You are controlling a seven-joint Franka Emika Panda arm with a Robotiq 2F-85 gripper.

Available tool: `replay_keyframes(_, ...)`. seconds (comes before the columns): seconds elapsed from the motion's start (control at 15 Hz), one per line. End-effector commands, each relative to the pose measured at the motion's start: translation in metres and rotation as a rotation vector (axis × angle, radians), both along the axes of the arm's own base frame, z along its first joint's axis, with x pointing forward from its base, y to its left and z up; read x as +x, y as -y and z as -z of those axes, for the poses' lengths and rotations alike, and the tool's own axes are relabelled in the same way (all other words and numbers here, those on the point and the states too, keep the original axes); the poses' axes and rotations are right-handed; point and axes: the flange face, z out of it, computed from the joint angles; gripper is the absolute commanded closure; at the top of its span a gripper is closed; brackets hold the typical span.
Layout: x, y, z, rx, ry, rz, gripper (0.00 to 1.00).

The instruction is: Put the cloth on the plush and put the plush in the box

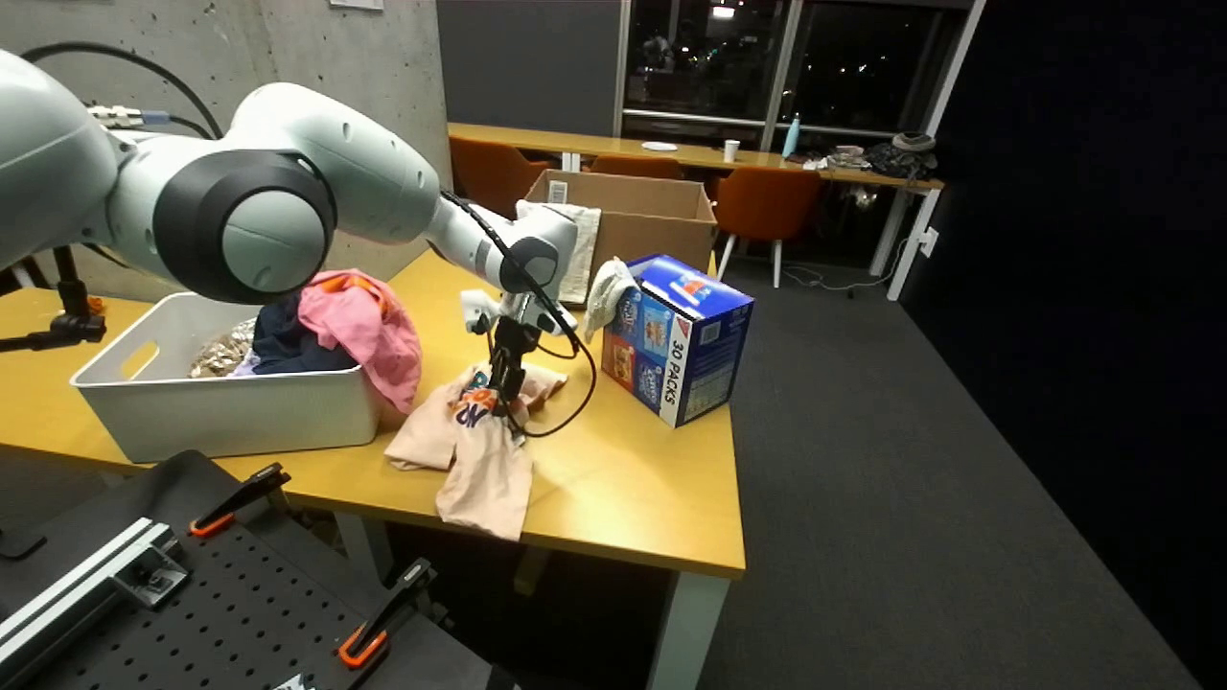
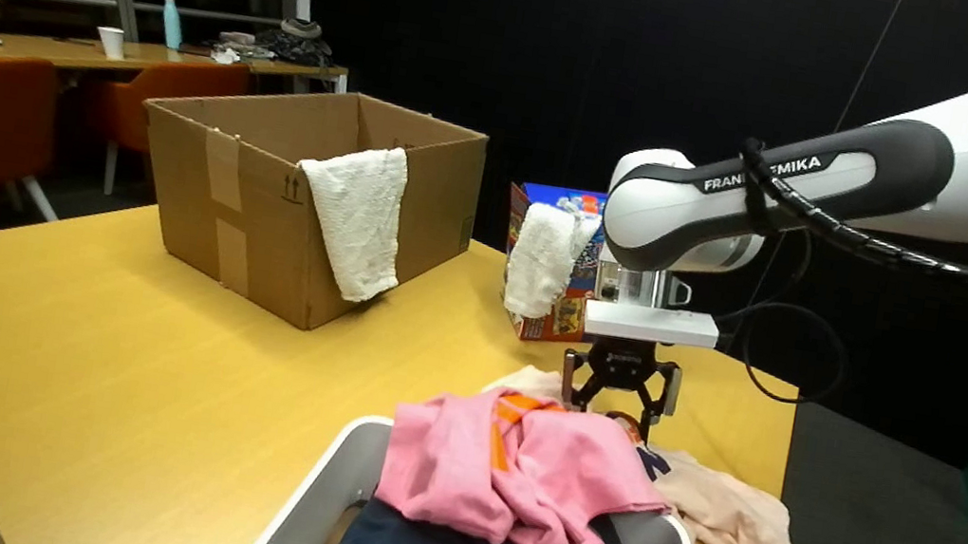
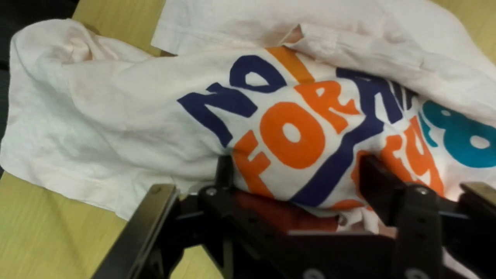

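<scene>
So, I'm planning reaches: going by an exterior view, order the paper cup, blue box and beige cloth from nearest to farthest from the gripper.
1. Beige cloth: on the table, beneath the gripper.
2. Blue box: same table, picture-right of the gripper.
3. Paper cup: on the desk by the window.

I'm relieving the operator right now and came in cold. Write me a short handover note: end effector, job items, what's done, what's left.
End effector: down at the beige cloth, fingers apart with fabric between them; whether they grip, I can't tell.
Cloth: crumpled on the table, one end reaching its edge.
Plush: probably the dark red patch under the cloth's edge between the fingers; the rest is hidden.
Box: blue carton on the table, with a white cloth over its upper edge.
Done: the cloth appears to be over the plush.
Left: getting the plush into the box.
</scene>
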Motion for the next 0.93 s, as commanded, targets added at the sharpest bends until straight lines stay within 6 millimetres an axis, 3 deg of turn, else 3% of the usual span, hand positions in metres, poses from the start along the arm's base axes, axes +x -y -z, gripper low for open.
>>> replay_keyframes(0.0, 0.007, 0.001, -0.004, 0.016, -0.014, -0.003, 0.51)
replay_keyframes(0.27, 0.01, 0.0, -0.012, 0.014, -0.023, -0.01, 0.78)
replay_keyframes(0.47, 0.015, -0.005, -0.037, -0.012, -0.014, -0.015, 0.98)
replay_keyframes(0.87, 0.025, 0.0, -0.131, -0.129, 0.017, 0.007, 0.97)
